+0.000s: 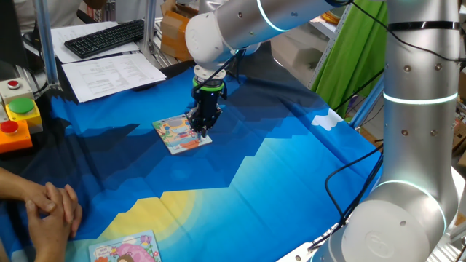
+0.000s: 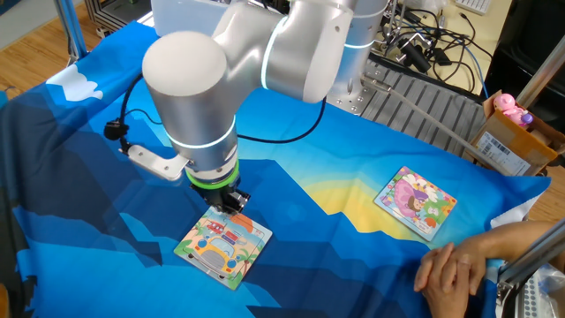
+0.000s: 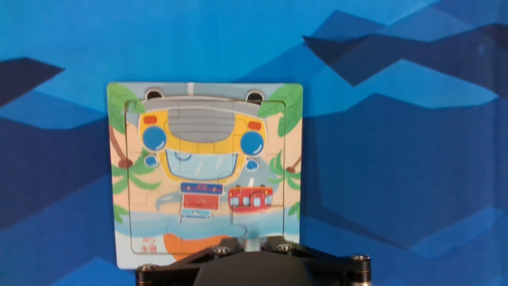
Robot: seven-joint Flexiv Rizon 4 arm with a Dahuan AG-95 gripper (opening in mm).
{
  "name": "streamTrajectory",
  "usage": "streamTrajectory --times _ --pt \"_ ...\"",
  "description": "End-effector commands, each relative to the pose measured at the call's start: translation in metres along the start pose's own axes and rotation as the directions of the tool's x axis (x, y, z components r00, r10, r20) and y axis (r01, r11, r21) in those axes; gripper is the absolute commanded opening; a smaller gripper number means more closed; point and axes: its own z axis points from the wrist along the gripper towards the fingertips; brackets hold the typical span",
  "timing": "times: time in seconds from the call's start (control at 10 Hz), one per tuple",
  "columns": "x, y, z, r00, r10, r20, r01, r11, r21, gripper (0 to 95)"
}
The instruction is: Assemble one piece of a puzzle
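The fingers (image 1: 202, 132) are down low over the puzzle (image 1: 180, 133), right at its edge, and they are nearly closed: the tips show below the black wrist in one fixed view. From the hand view the puzzle (image 3: 205, 171) fills the middle, lying flat, with the yellow cartoon car upside down and its orange edge at six o'clock, tucked against the gripper body. In the other fixed view the fingers (image 2: 234, 202) sit at the twelve o'clock edge of the puzzle (image 2: 223, 246).

The puzzle rests on the surface (image 1: 291, 167), a blue cloth with darker blue zigzag bands and a yellow patch. Plenty of bare cloth lies around the puzzle on every side.

Further out, a second picture board (image 2: 416, 201) in pinker tones lies well apart, at about three o'clock of the puzzle in the other fixed view. A person's clasped hands (image 2: 455, 265) rest near that board. At the surface's far corner sit a button box (image 1: 16, 116), some papers (image 1: 109, 73) and a keyboard (image 1: 105, 36).
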Motion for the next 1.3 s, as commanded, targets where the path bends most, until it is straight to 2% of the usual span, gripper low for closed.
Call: streamTrajectory --times 0.1,0.5,0.8,0.9,1.1,1.3 --pt "-0.002 -0.001 -0.005 1.000 0.011 -0.001 -0.011 1.000 -0.020 0.0" --pt "-0.004 0.003 0.002 0.999 0.025 0.020 -0.024 1.000 -0.016 0.0" --pt "-0.006 0.004 0.015 0.999 0.033 0.042 -0.033 0.999 -0.014 0.0" --pt "-0.008 0.005 0.016 0.999 0.035 0.039 -0.034 0.999 -0.014 0.0" --pt "-0.012 0.006 0.004 0.999 0.039 0.010 -0.039 0.999 -0.010 0.0" --pt "-0.011 0.007 -0.003 0.999 0.039 0.003 -0.039 0.999 -0.010 0.0"
